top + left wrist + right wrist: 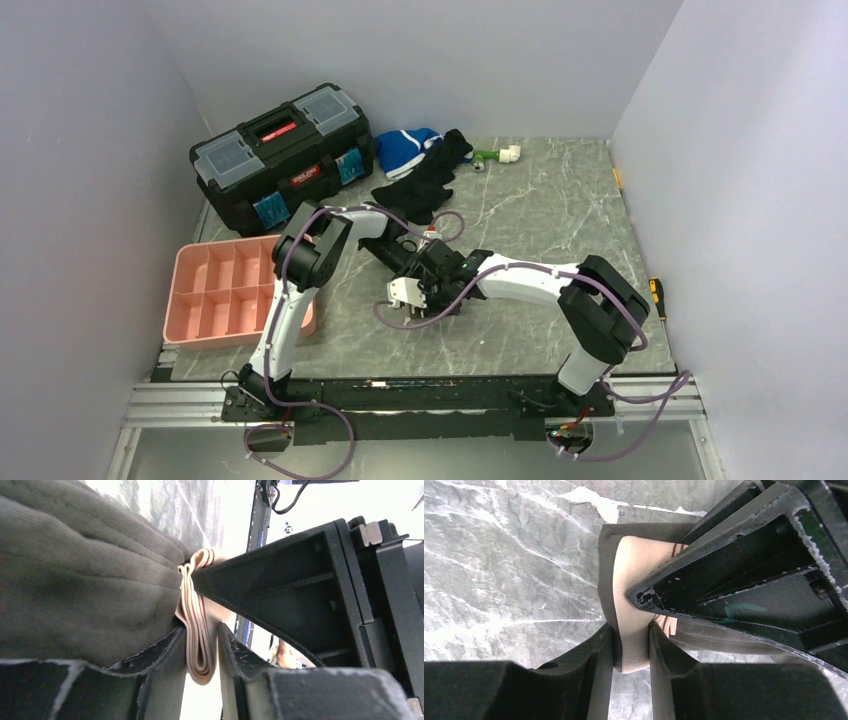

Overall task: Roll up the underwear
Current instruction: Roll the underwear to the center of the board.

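Near edge: both arms stand on a metal rail [400, 400] at the front of the grey marbled table [540, 210].
Left side: a pink plastic tray with compartments [185, 300] lies just beside the left arm's lower link.
Right edge: a small yellow-and-black tool [655, 293] sits by the wall, too small to identify.
Task thing: the dark grey-brown fabric underwear [75, 580] with a wide beige elastic waistband [197, 630] is at mid-table, between the two wrists and right of the tray. From above it is mostly hidden under them. Whether it rests on the table or is raised, I cannot tell.
Left pincer [202, 630]: clamped on the folded waistband, which fills the gap between its two fingers. The grey-brown fabric bunches up to the left.
Right pincer [631, 630]: clamped on the waistband too, with the beige band pinched between both fingers and the dark fabric edge folded beside it.
Meeting point: the two pincers grip the band very close together, and each wrist view shows the other's black finger reaching in from the right and touching the band.
Beyond: a plain black garment [425, 185] lies crumpled on the table.
Farther: a blue-and-white garment [405, 150] touches the black one at its far side.
Far left: a black plastic toolbox with grey lid panels [280, 155] stands near the back wall, just beside the blue-and-white garment.
Far centre: a small green-and-white object [497, 155] lies right of the black garment.
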